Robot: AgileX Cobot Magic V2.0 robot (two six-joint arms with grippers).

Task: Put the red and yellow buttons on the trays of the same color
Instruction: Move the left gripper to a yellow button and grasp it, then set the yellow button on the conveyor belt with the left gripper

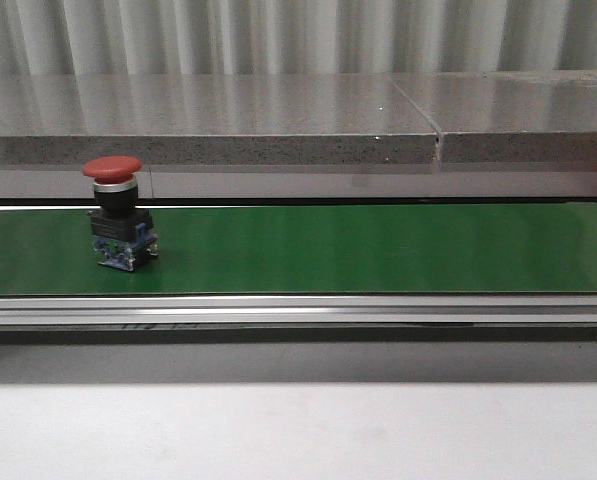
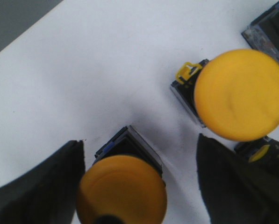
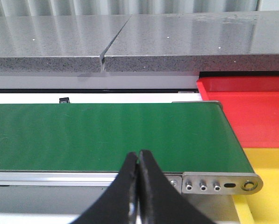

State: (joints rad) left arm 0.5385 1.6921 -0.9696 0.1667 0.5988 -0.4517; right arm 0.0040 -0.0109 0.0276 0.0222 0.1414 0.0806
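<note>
Currently left gripper (image 2: 137, 186) is spread wide around a yellow button (image 2: 122, 190) — close squarely on its body. Right gripper (image 3: 139, 186) — pinched closed, empty — waits by conveyor (image 3: 106, 135) w/ red button (image 1: 116, 205) approaching.

Factory-style workcell; green conveyor belt (image 1: 358, 248), corrugated wall (image 1: 298, 35).
</note>
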